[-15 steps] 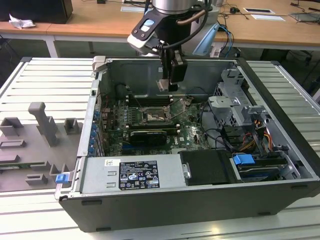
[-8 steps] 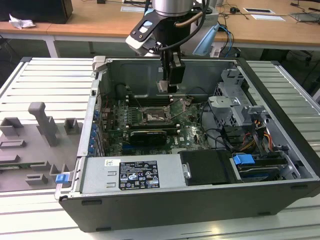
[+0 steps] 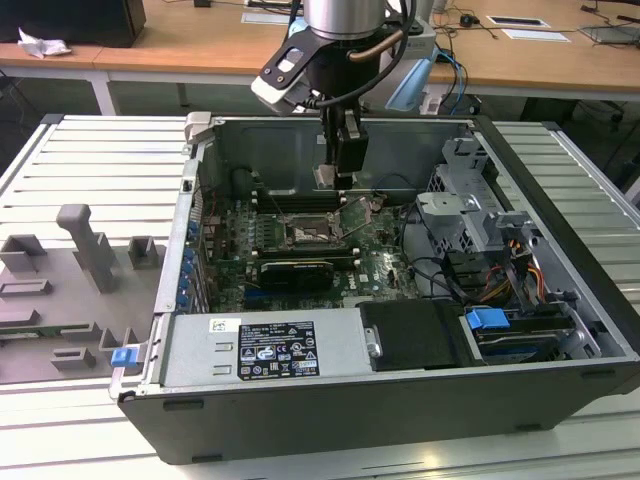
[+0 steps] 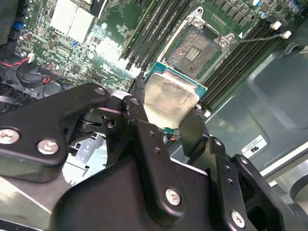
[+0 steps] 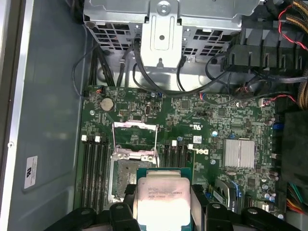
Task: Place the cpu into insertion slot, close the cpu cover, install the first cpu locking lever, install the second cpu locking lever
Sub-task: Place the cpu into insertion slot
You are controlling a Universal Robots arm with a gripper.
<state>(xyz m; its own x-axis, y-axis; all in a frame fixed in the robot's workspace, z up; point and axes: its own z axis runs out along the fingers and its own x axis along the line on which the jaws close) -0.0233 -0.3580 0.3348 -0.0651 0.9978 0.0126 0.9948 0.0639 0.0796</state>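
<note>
A pale grey ribbed metal counter (image 3: pixel 90 170) carries everything, its long raised slats running from the exterior view's left to the exterior view's right. A large open computer case of black and grey metal (image 3: pixel 350 425) lies on its side across the middle and right. Its open face is turned up and its dark near wall is close to the counter's near edge. Bare slats show beyond the case on the exterior view's right. On the exterior view's left, just beside the case, lies a flat grey plastic fixture plate (image 3: pixel 40 335) with raised blocks. Among them are a tall T-shaped post (image 3: pixel 88 245) and a low square block (image 3: pixel 143 252). A small blue tab (image 3: pixel 123 355) sits at the case's near left corner.
</note>
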